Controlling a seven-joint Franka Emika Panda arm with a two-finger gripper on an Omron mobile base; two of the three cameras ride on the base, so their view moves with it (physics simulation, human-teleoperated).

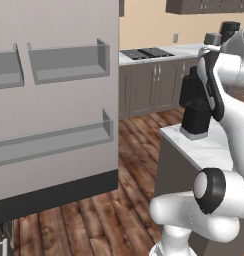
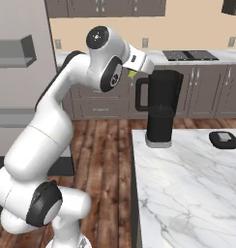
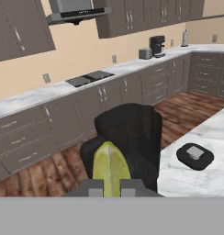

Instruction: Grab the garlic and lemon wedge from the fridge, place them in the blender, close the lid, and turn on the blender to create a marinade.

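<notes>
Lemon wedge [image 3: 110, 167] pinched in closed jaws, just short of blender [image 3: 132, 137] at table's [image 2: 187, 193] far-left corner, lid [image 3: 195, 156] off beside; likely soft, slippery, so grip rind gently.

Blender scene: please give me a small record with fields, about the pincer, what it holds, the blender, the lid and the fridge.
pincer: shut on the lemon wedge, just before the blender's open top
lemon wedge: yellow-green, between the fingertips, pointing up in the hand view
blender: black jug on its base, upright near the corner of the marble counter, no lid on it
lid: flat on the counter, apart from the blender
fridge: door open, its door bins hold nothing visible
garlic: cannot tell where
</notes>
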